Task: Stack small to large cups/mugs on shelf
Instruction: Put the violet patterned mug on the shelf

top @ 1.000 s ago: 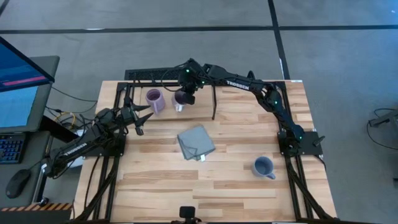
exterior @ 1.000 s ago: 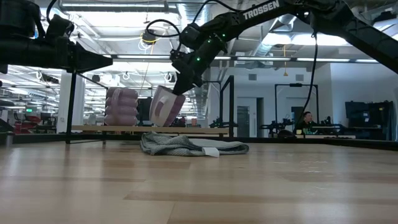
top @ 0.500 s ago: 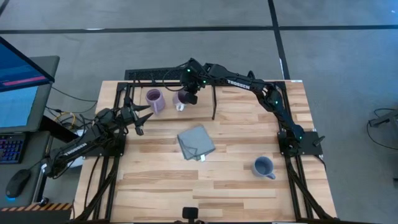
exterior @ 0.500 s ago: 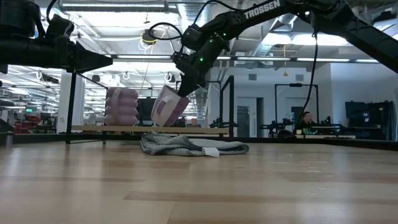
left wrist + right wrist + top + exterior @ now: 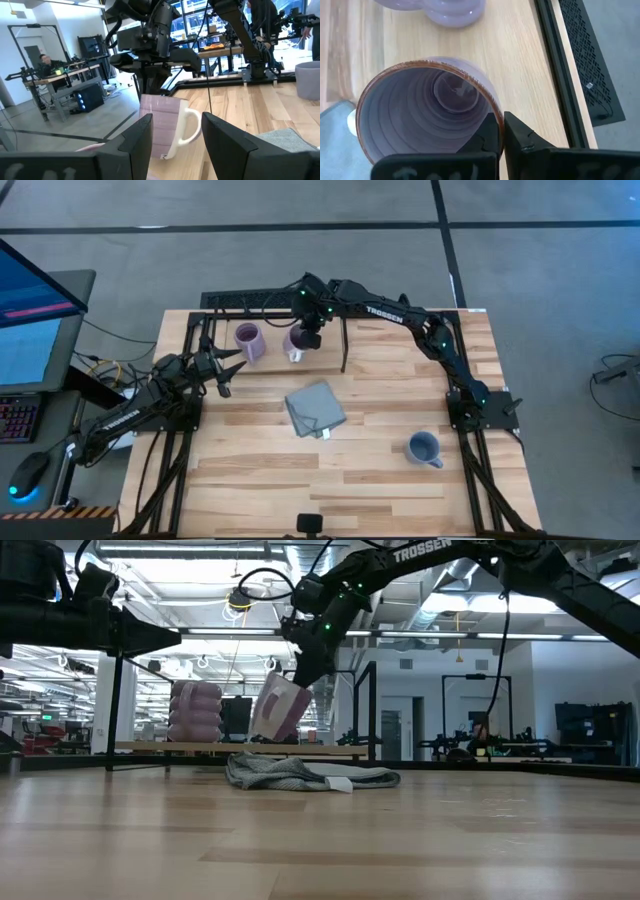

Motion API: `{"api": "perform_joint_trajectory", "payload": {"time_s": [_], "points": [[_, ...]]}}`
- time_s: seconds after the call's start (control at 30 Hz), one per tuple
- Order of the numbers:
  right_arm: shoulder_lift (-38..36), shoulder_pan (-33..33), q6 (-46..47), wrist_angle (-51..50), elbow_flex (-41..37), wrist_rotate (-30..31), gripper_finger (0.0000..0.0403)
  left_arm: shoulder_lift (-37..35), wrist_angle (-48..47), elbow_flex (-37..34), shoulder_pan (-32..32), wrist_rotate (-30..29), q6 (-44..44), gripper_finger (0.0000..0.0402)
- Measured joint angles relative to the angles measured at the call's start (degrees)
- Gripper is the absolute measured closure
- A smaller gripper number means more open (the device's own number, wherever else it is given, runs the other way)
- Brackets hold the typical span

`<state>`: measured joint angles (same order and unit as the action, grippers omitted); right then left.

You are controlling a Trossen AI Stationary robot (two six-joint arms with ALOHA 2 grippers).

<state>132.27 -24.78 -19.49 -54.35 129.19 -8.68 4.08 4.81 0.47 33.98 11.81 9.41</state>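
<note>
The darker purple mug (image 5: 297, 340) with a purple inside and white handle hangs tilted over the shelf (image 5: 325, 355) at the table's far left, with my right gripper (image 5: 499, 131) shut on it. The light purple mug (image 5: 248, 340) stands upright on the shelf board (image 5: 180, 748), beside the held mug. On its base on the tabletop at the near right stands the blue-grey mug (image 5: 425, 448). My left gripper (image 5: 225, 370) waits open at the table's left edge, level, pointing toward the shelf. My right gripper pinches the darker mug's rim wall (image 5: 496, 116), one finger inside the mouth and one outside. The fingers slant down from above and from the table's right. The mug (image 5: 280, 708) hangs tilted below them, handle (image 5: 192, 127) toward the table's near side. Whether its base touches the board I cannot tell.
A folded grey-blue cloth (image 5: 315, 408) lies mid-table, just in front of the shelf. The shelf's thin black rods and its upright divider (image 5: 345, 345) stand close to the right of the held mug. A black grid panel (image 5: 585, 65) lies beyond the table's far edge.
My right gripper has moved a little toward the table's right. The darker mug in it has kept about the same lean and shifted slightly away from the light purple mug.
</note>
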Motion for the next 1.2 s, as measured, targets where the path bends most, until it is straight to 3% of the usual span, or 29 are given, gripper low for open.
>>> {"api": "perform_joint_trajectory", "payload": {"time_s": [1.2], "points": [[0.0,0.0,-1.5,-1.7,0.7,1.3,0.0347,0.0,0.1,0.0,0.0,0.7,-0.2,0.0240]]}}
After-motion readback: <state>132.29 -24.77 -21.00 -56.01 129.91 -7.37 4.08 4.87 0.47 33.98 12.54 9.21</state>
